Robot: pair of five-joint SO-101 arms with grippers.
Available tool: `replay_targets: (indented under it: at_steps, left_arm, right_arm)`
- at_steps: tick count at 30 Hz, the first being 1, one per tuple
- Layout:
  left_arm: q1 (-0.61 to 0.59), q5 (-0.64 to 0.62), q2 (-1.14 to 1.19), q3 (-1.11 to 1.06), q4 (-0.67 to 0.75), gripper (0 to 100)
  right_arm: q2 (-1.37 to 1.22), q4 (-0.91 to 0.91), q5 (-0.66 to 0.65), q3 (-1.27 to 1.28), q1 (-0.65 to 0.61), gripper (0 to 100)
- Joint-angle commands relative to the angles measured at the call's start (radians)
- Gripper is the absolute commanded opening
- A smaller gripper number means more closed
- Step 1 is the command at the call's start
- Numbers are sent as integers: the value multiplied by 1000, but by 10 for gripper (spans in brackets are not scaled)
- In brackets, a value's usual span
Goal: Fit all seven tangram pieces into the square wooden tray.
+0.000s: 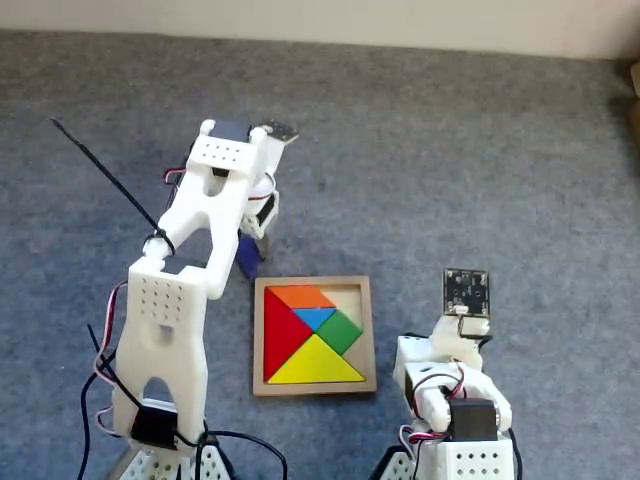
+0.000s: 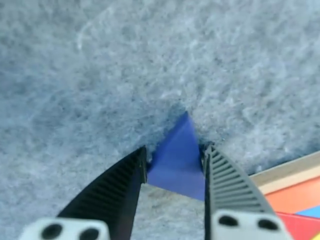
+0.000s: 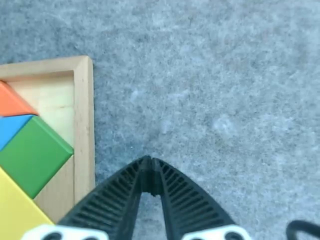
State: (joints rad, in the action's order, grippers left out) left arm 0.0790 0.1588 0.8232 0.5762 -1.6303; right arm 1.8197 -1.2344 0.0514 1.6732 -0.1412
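The square wooden tray point(image 1: 370, 335) lies on the carpet between the two arms, holding red point(image 1: 280, 330), orange point(image 1: 300, 296), light blue point(image 1: 314, 318), green point(image 1: 340, 331) and yellow point(image 1: 316, 362) pieces. Bare wood shows along its right side. A dark blue triangle point(image 2: 176, 161) sits between the fingers of my left gripper point(image 2: 175, 152), just beyond the tray's top left corner point(image 2: 285, 172); the fingers are part open around it. In the high view this triangle point(image 1: 247, 257) peeks out under the left arm. My right gripper point(image 3: 151, 167) is shut with nothing in it, over carpet beside the tray's right rim point(image 3: 84, 125).
Grey-blue carpet covers the whole work area. A black cable tie point(image 1: 105, 170) sticks out from the left arm. The right arm's base point(image 1: 455, 400) sits close to the tray's lower right corner. A pale wall edge runs along the far side.
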Motion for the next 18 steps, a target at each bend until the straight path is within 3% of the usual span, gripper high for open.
replay_targets:
  at_steps: [1,5,9,18]
  left_arm:
    - [-1,-9,-59,5,-21,183]
    - [-12,-12,-124,4,-61,183]
    - [-45,-144,-162,1,-71,179]
    - [-74,-215,-197,-61,-69,177]
  right_arm:
    - [16,31,-14,136,19,5]
    - [16,31,-15,136,19,5]
    - [16,31,-15,136,19,5]
    - [16,31,-15,136,19,5]
